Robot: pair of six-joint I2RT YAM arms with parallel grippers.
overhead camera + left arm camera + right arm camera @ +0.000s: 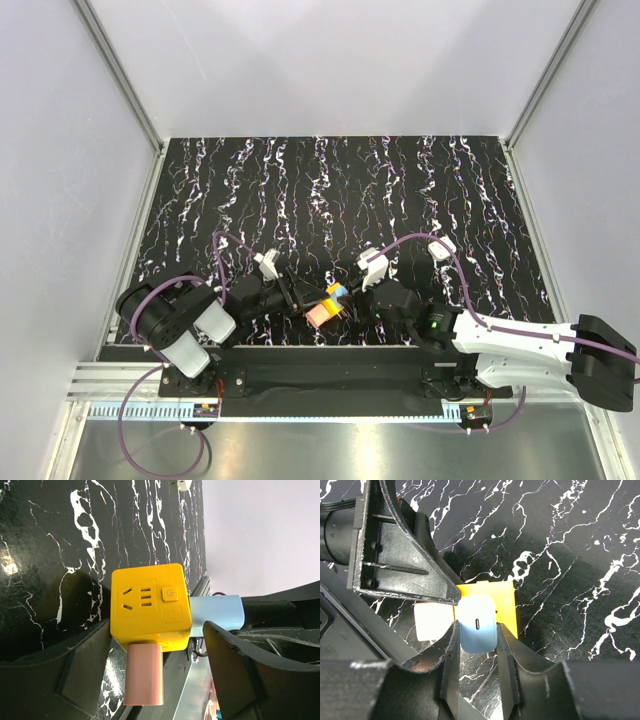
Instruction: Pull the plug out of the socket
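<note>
The socket (150, 607) is a yellow cube on the black marbled table near its front edge. A pink plug (144, 675) sticks out of one face and a light-blue plug (217, 611) out of another. My left gripper (157, 627) has its jaws on either side of the cube; one finger (75, 675) touches it. My right gripper (477, 635) is shut on the light-blue plug (477, 625), which is still seated in the socket (502, 602). In the top view the socket (331, 300) sits between the left gripper (300, 296) and the right gripper (360, 293).
The metal rail (300, 395) and the arm bases lie just in front of the socket at the table's near edge. Purple cables (420, 240) loop over both arms. Pale walls (60, 200) close in the table on three sides.
</note>
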